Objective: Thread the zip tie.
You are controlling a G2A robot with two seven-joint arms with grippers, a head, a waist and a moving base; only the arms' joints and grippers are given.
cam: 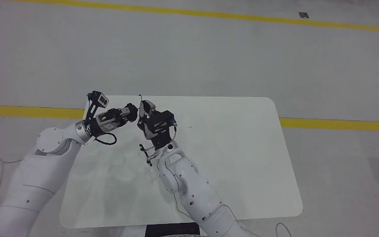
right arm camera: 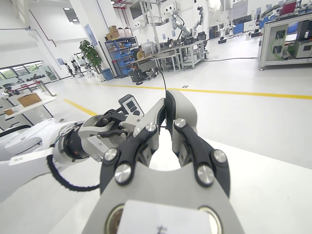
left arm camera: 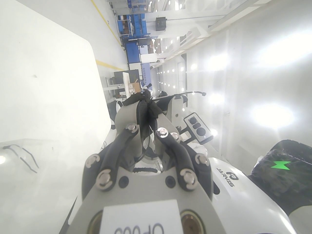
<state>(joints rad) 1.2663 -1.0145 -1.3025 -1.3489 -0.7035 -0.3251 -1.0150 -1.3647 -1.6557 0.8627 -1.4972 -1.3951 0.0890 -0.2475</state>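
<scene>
Right pincer [right arm camera: 166, 104] clamped on the zip tie [right arm camera: 165, 83], held above the worktop [cam: 237, 154]. The strap's long axis runs straight out past my fingertips. Left pincer [left arm camera: 144, 103] is drawn together just beside it, tips facing. Its hold is unclear. Threading, I judge, falls to it.

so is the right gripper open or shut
Shut: the right gripper has its fingers pinched on the black zip tie, whose thin tail sticks out past their tips.
</scene>
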